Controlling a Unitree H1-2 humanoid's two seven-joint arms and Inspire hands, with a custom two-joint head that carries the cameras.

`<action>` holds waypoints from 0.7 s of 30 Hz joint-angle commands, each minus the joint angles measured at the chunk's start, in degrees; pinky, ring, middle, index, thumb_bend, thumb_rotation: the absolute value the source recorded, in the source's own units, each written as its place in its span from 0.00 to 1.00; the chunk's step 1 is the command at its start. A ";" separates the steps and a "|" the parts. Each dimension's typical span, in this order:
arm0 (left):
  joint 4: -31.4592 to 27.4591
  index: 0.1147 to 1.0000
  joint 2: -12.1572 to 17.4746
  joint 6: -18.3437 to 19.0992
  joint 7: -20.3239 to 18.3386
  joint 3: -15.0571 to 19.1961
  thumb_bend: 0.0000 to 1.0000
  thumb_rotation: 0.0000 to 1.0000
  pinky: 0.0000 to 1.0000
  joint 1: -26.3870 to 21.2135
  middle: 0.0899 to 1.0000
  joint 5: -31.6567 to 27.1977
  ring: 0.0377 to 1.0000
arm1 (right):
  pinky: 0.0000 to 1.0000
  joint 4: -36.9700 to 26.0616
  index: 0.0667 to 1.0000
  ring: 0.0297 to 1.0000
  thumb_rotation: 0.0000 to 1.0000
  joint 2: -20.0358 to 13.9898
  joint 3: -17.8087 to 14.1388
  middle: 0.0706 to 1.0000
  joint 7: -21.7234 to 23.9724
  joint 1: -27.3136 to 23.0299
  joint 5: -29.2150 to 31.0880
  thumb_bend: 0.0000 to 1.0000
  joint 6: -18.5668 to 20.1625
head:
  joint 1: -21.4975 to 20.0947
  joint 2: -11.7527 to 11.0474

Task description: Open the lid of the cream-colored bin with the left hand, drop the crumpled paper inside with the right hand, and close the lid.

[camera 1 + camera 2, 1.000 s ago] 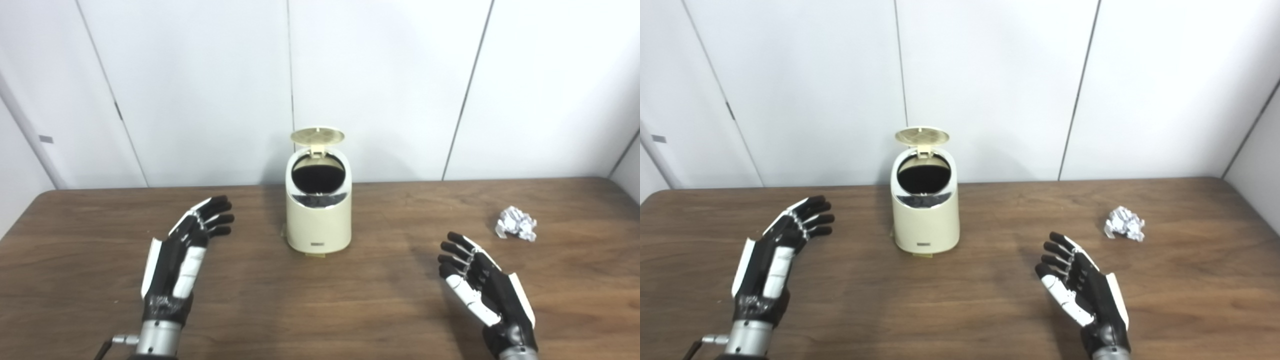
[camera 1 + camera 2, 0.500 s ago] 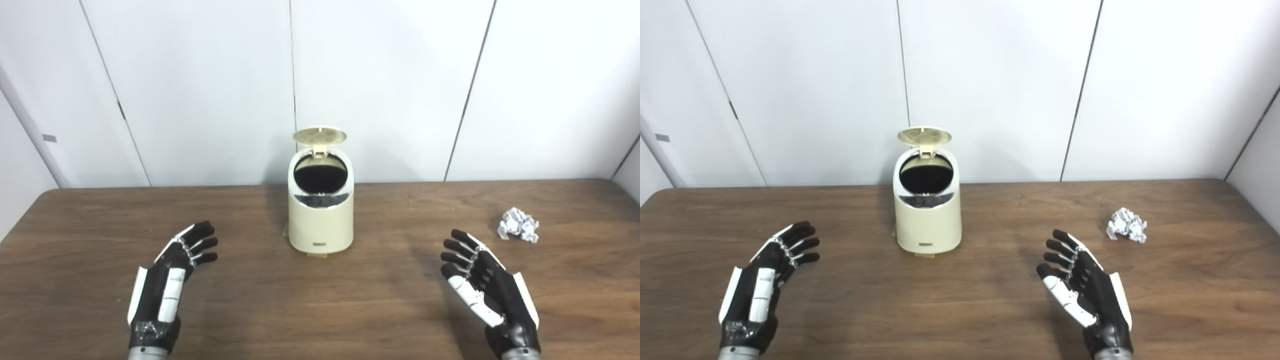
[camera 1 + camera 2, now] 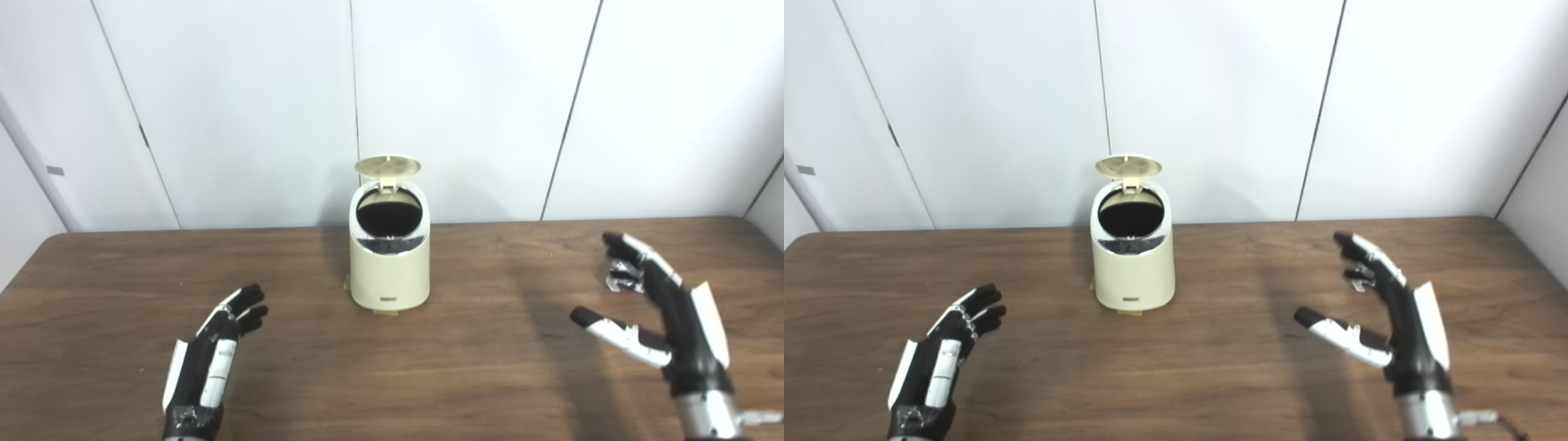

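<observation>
With the bin's (image 3: 389, 257) lid (image 3: 388, 164) up, the right robot hand (image 3: 667, 318) hovered spread wide just short of the crumpled paper (image 3: 620, 277) on the worktop (image 3: 478, 367), the left robot hand (image 3: 211, 361) empty; closing on the paper seemed next.

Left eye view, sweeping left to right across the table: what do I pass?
Left hand → bin with its lid up → right hand. The crumpled paper overlaps that hand's fingers, so its place is unclear.
</observation>
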 commanded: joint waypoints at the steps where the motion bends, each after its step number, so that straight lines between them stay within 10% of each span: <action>1: -0.84 0.85 0.07 -2.07 0.30 -0.12 0.69 0.90 0.84 -0.65 0.83 0.74 0.80 | 0.71 -2.59 0.80 0.83 0.49 -2.22 -0.90 0.84 0.70 -2.85 -2.97 0.95 2.01 | -0.02 0.20; 9: -0.43 0.85 0.20 -2.62 0.35 -0.23 0.69 0.90 0.86 -0.34 0.83 1.82 0.81 | 0.72 0.18 0.82 0.84 0.42 -10.20 -2.80 0.86 5.07 -9.15 -7.68 1.00 10.08 | -0.65 0.14; 21: 0.63 0.84 0.27 -3.70 0.98 0.09 0.69 0.92 0.87 -0.55 0.83 3.02 0.82 | 0.52 7.68 0.77 0.69 0.32 -21.47 4.03 0.72 13.30 -16.33 -23.93 1.00 18.50 | -2.37 -0.65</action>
